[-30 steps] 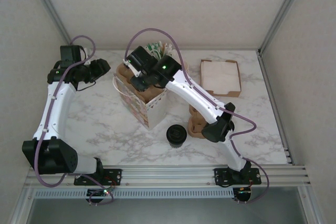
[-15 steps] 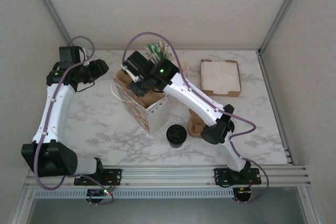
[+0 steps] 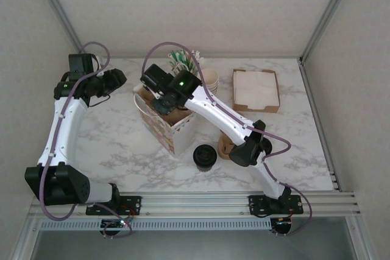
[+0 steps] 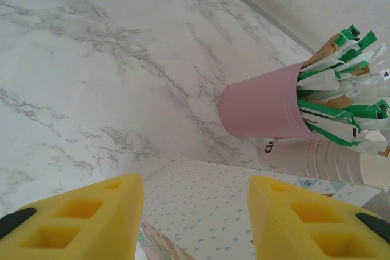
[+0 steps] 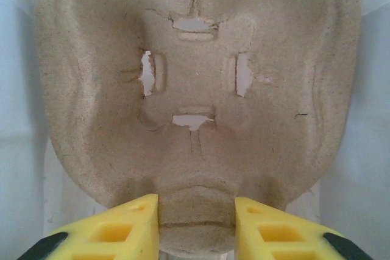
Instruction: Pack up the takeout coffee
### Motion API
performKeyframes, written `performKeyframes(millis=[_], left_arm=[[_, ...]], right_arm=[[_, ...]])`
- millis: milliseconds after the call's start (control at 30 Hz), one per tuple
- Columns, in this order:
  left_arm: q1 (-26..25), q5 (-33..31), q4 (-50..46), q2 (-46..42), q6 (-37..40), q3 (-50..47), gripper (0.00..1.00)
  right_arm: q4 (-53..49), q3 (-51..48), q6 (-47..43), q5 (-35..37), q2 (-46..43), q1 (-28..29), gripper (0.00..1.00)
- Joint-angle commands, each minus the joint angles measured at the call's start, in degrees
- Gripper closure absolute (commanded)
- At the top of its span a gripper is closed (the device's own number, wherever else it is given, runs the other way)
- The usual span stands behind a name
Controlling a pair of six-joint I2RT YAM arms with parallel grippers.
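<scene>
The takeout coffee (image 3: 205, 156), a cup under a round black lid, stands on the table in front of the patterned paper bag (image 3: 173, 131). My right gripper (image 3: 162, 101) reaches down into the bag. In the right wrist view its yellow fingers (image 5: 131, 226) press both sides of the centre ridge of a brown pulp cup carrier (image 5: 195, 59), so the right gripper (image 5: 196, 217) is shut on it between the bag's white walls (image 5: 372, 150). My left gripper (image 3: 119, 79) hovers open just left of the bag. It (image 4: 195, 205) holds nothing, with the bag's dotted side (image 4: 213, 181) below.
A pink cup of sugar sticks (image 3: 181, 60) (image 4: 259, 111) and a stack of cream cups (image 3: 210, 79) (image 4: 323, 159) stand behind the bag. A brown napkin box (image 3: 256, 89) sits at the back right. More pulp carriers (image 3: 225, 146) lie right of the lidded cup.
My right gripper has moved a little lower into the bag with the pulp carrier. The left arm has barely shifted.
</scene>
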Motion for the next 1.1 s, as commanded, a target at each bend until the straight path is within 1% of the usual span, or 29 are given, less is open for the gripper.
performKeyframes(millis=[0, 567, 833, 1067], left_arm=[[0.3, 1.8, 0.9, -0.5, 0.9, -0.9, 0.52], [0.2, 3.0, 1.0, -0.6, 1.0, -1.3, 0.52], [0.2, 3.3, 1.2, -0.6, 1.0, -1.3, 0.51], [0.2, 3.5, 1.2, -0.4, 1.0, -1.5, 0.51]], right_arm=[[-1.9, 1.9, 0.6, 1.3, 1.1, 0.7, 0.68], [-0.7, 1.9, -0.3, -1.0, 4.4, 0.5, 0.66], [-0.5, 1.8, 1.2, -3.2, 6.2, -0.6, 0.65], [0.3, 1.9, 2.2, -3.6, 7.0, -0.7, 0.63]])
